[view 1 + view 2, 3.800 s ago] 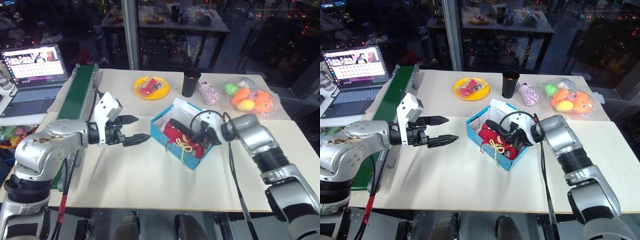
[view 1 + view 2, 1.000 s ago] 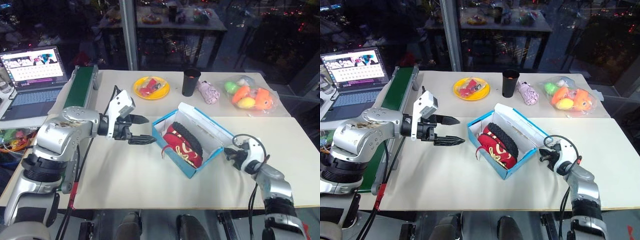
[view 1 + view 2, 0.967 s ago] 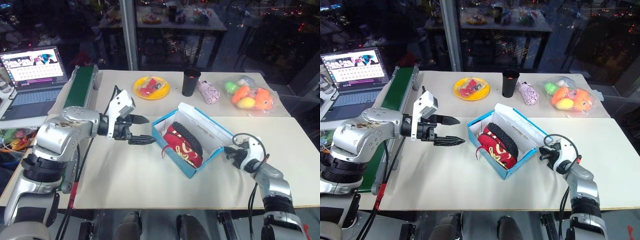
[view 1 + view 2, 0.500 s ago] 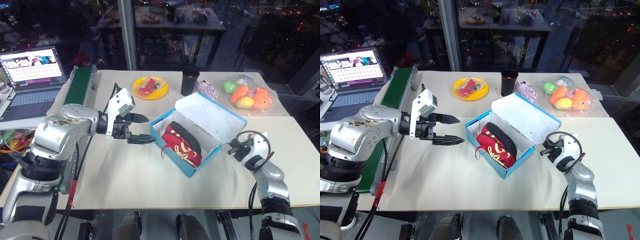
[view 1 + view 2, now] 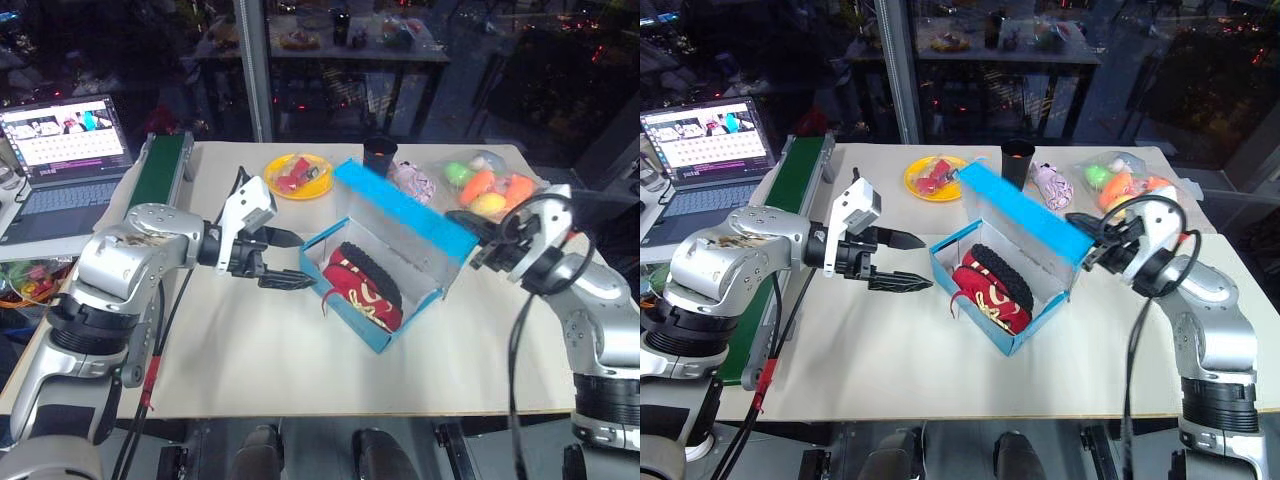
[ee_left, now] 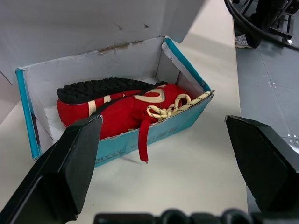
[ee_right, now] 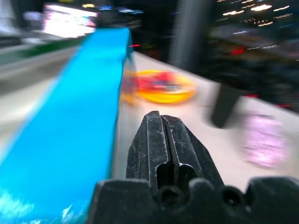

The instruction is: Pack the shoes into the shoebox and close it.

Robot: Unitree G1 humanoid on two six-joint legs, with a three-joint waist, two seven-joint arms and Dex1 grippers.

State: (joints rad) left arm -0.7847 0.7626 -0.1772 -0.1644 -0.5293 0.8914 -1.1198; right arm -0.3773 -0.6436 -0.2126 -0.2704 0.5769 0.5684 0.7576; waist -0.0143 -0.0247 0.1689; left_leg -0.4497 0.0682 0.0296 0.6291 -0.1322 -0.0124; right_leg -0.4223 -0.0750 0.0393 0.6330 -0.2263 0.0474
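The table [image 5: 300, 390] carries the shoebox [image 5: 385, 335] near its middle, bright blue outside and white inside, with its hinged lid [image 5: 405, 215] standing nearly upright along the far-right side. Judging by this, closing is the step in hand. The right gripper [image 5: 1087, 232], fingers clenched together and holding nothing, sits right at the lid's blue outer face; whether it touches is hard to tell. To close well, it should push the lid over toward the near-left until the flap meets the front wall, keeping the push low and steady so the light box does not slide. The left gripper [image 5: 282, 261], fingers spread wide and empty, hovers just left of the box and could brace it. The shoes [image 6: 135, 107] lie inside, red with cream laces, one dark sole up; a lace hangs over the front wall and may catch.
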